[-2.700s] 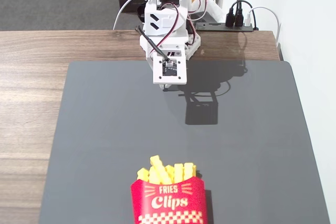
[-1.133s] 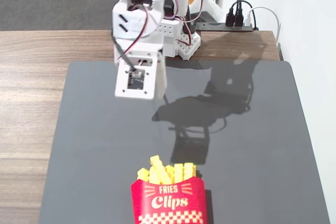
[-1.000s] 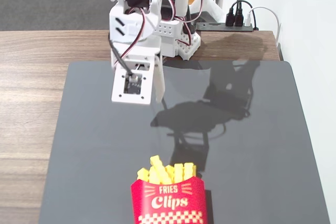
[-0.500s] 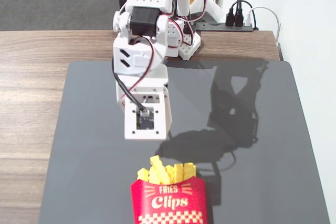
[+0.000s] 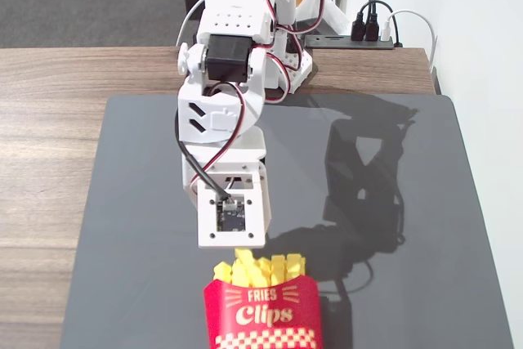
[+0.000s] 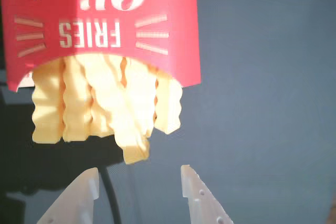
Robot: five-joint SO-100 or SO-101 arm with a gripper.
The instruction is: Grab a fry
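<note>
My pincer (image 6: 139,182) hangs with tips apart just short of the fries sticking out of the carton (image 6: 105,19). The nearest fry (image 6: 134,129) lies just ahead of my tips; closing off-centre could catch its neighbours or tip the carton.

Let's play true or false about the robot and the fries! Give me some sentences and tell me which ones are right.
1. The fries sit bunched in a red carton. True.
2. The gripper is squeezing a fry. False: its fingers are spread apart with nothing between them, and the fry tips lie just ahead of them in the wrist view.
3. The carton lies on a dark grey mat. True.
4. The carton says "BURGER" on it. False: the white lettering reads "FRIES Clips".
5. One fry has fallen out onto the mat. False: every fry that shows is in the carton.
</note>
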